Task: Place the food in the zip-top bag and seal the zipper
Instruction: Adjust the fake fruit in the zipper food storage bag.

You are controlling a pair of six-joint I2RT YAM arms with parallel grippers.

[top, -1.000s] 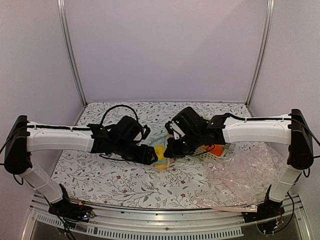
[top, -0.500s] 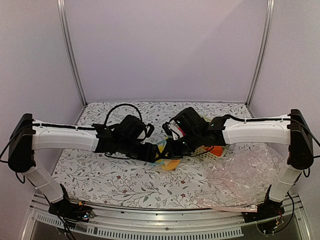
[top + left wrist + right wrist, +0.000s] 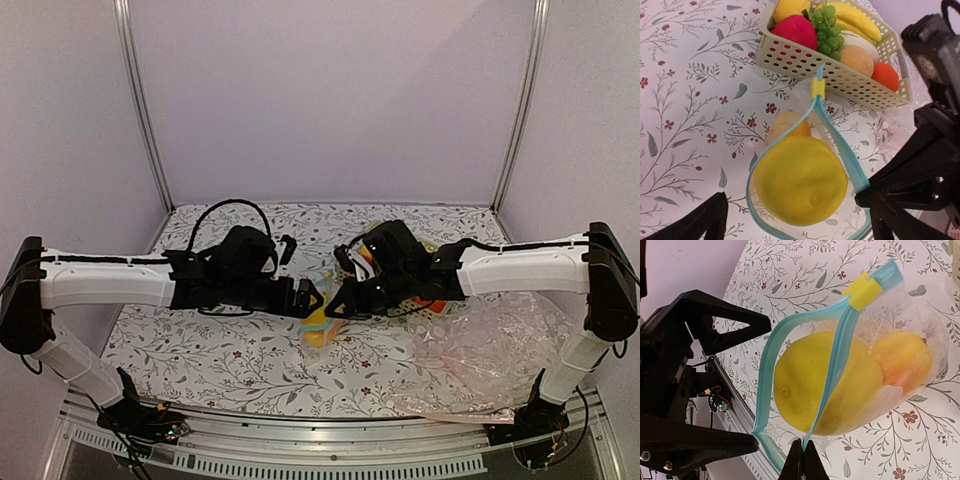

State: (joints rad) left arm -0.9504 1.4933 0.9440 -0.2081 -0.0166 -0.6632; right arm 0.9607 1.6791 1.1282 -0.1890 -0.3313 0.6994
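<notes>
Both fruits sit inside the zip-top bag (image 3: 920,325), which lies just beside the basket (image 3: 840,75). The yellow fruit (image 3: 800,180) fills the mouth and the orange fruit (image 3: 787,127) lies nearer the basket. My right gripper (image 3: 802,455) is clenched on the zipper (image 3: 837,140); my left gripper (image 3: 306,297) stands released. My worry is that the 2 strips gape around the yellow fruit, so closing them could jam on it or squeeze it out

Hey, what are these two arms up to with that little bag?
They're bagging toy fruit. The right gripper is shut on the zipper strip of a small clear bag. An orange fruit lies deep inside and a yellow fruit fills the open mouth. The left gripper is open beside it, holding nothing. Nothing is sealed yet.
</notes>
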